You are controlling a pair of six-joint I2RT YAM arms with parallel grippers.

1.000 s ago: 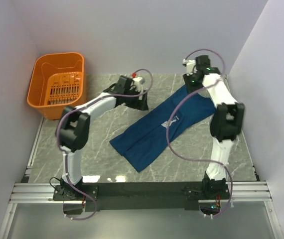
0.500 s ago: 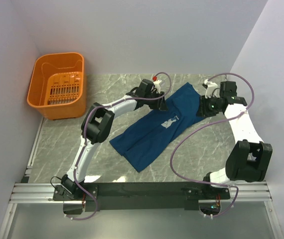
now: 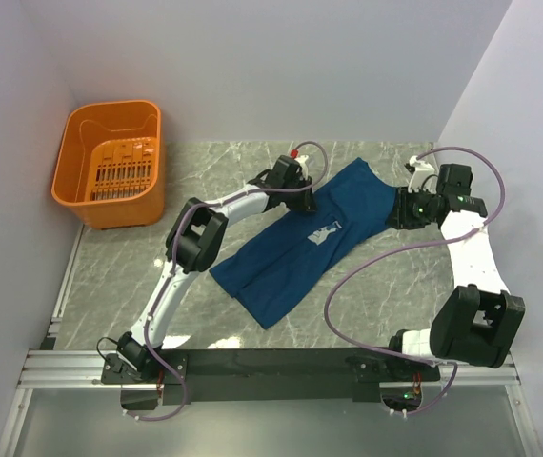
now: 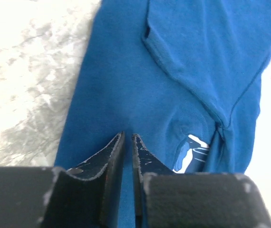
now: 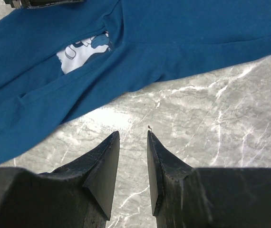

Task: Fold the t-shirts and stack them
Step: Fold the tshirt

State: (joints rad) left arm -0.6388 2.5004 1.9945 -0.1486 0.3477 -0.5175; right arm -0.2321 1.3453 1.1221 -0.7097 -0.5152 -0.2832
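The blue t-shirt [image 3: 286, 262] lies loosely folded in a diagonal band on the marble table, its white cartoon print [image 3: 324, 233] facing up. My left gripper [image 3: 302, 195] is down on the shirt's upper left edge. In the left wrist view the t-shirt [image 4: 197, 57] fills the middle, and the left gripper [image 4: 127, 136] has its jaws almost together with blue cloth in the thin slit. My right gripper [image 3: 395, 211] hangs just right of the shirt. The right wrist view has the right gripper [image 5: 133, 133] open over bare marble, short of the t-shirt [image 5: 173, 38] hem.
An orange plastic basket [image 3: 110, 167] stands at the back left corner of the table [image 3: 129, 271]. Walls close in the back and both sides. Purple cables run along both arms, the right one looping over bare table right of the shirt.
My left gripper moved right from the bare table onto the shirt's edge and closed from wide to nearly together. The right arm swung from the back corner out to the shirt's right side.
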